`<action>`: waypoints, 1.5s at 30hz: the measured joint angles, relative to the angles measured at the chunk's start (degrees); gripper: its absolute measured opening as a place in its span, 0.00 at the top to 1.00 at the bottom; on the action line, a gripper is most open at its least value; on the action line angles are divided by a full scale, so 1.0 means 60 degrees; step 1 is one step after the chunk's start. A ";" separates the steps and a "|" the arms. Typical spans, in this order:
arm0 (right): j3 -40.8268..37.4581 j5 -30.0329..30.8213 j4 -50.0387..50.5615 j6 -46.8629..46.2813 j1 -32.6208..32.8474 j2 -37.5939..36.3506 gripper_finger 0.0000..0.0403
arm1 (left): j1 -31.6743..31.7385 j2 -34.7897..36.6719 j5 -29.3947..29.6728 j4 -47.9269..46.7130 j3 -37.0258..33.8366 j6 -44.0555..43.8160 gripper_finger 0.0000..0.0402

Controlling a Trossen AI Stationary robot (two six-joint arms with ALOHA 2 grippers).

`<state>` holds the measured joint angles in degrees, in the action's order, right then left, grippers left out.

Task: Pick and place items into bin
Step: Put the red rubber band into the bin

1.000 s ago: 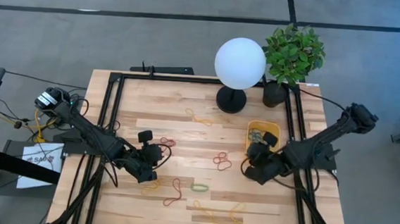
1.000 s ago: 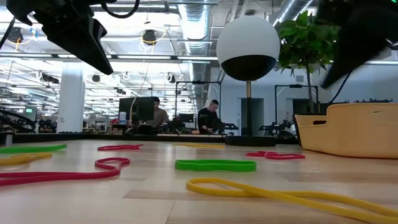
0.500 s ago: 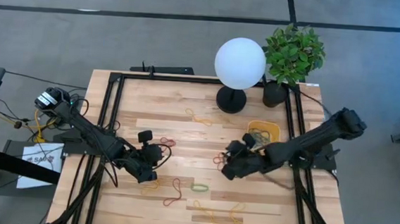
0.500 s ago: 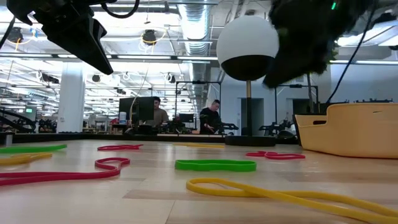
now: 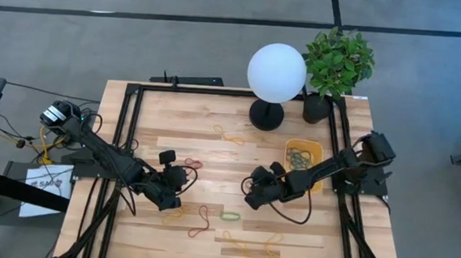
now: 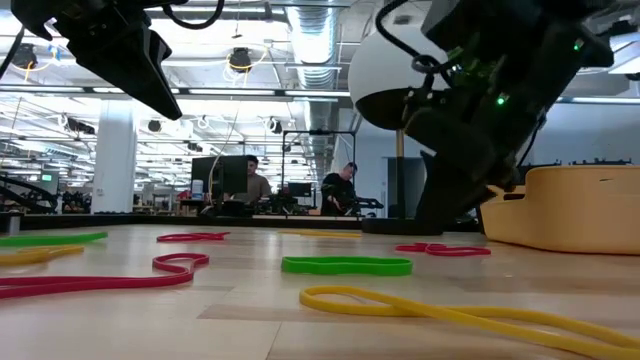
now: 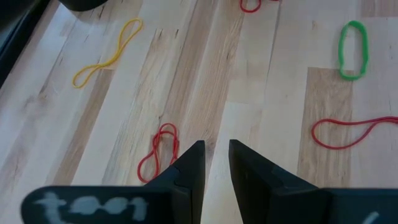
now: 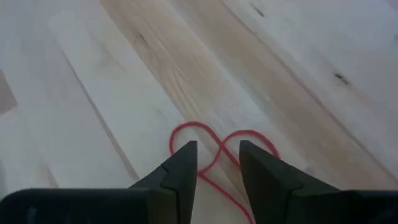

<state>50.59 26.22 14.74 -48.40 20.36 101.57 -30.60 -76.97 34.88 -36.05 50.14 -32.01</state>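
Red band: twisted on the worktop, beside the bin.
Right tool: parted, straddling it, gripping nothing.
Left tool: parted, empty, far from the bin.

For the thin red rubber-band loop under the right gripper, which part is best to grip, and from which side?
Probably the crossing of the thin red rubber-band loop, where its two strands meet, approached from straight above. It lies flat on the wooden table, and the right gripper stands open astride that crossing.
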 joint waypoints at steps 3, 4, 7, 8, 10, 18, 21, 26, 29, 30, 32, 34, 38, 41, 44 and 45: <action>0.0004 -0.0076 -0.0085 -0.0191 0.0000 0.0154 0.71 | -0.0003 0.0000 0.0003 0.0000 -0.0003 -0.0007 0.84; 0.0004 -0.0086 -0.0096 -0.0212 0.0000 0.0175 0.71 | -0.0003 0.0000 -0.0001 0.0000 -0.0003 -0.0007 0.84; 0.0004 -0.0070 -0.0027 -0.0148 -0.0001 0.0174 0.71 | -0.0002 0.0000 -0.0001 0.0000 -0.0003 -0.0010 0.84; 0.0004 -0.0052 0.0000 -0.0096 -0.0018 0.0174 0.71 | 0.0001 0.0000 0.0001 0.0000 -0.0003 -0.0011 0.84; 0.0004 0.0116 -0.0035 0.0017 -0.0044 0.0174 0.71 | -0.0001 0.0000 0.0001 0.0002 -0.0001 -0.0011 0.84; 0.0018 0.0195 -0.0027 -0.0309 -0.0173 0.0458 0.71 | 0.0001 0.0000 -0.0001 0.0000 -0.0003 -0.0015 0.84; 0.0043 0.0330 -0.0163 -0.0421 -0.0164 0.0790 0.71 | 0.0000 0.0000 -0.0005 -0.0003 -0.0003 -0.0015 0.84; 0.0035 0.0334 -0.0192 -0.0434 -0.0080 0.0766 0.75 | 0.0000 0.0000 -0.0001 0.0000 -0.0003 -0.0015 0.84; 0.0004 0.0156 -0.0090 -0.0236 -0.0042 0.0453 0.85 | 0.0001 0.0000 -0.0001 -0.0003 -0.0003 -0.0015 0.84; -0.0024 0.0118 -0.0001 -0.0023 -0.0022 0.0317 0.90 | -0.0003 0.0000 -0.0003 -0.0004 -0.0003 -0.0018 0.84; -0.0040 0.0117 -0.0025 0.0409 0.0044 -0.0059 0.97 | 0.0001 0.0000 -0.0001 0.0000 -0.0003 -0.0018 0.84; -0.0019 0.0181 -0.0194 0.0617 0.0126 -0.0587 0.97 | 0.0001 0.0000 -0.0001 -0.0004 -0.0003 -0.0018 0.84; -0.0015 0.0365 -0.0164 0.1048 0.0419 -0.1835 0.99 | 0.0001 0.0000 -0.0001 -0.0004 -0.0003 -0.0018 0.84; -0.0007 0.0938 0.0031 0.1307 0.0725 -0.2853 0.99 | 0.0000 0.0000 -0.0001 -0.0004 -0.0003 -0.0018 0.84; -0.0007 0.1167 0.0322 0.0960 0.0864 -0.3330 0.98 | 0.0001 0.0000 0.0002 -0.0004 -0.0003 -0.0022 0.84; -0.0003 0.1099 0.0407 0.0864 0.0863 -0.3336 0.98 | -0.0001 0.0000 0.0001 -0.0004 -0.0003 -0.0022 0.84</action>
<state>50.57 32.82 17.18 -43.22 25.54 81.55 -30.60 -76.97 34.88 -36.07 50.13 -32.14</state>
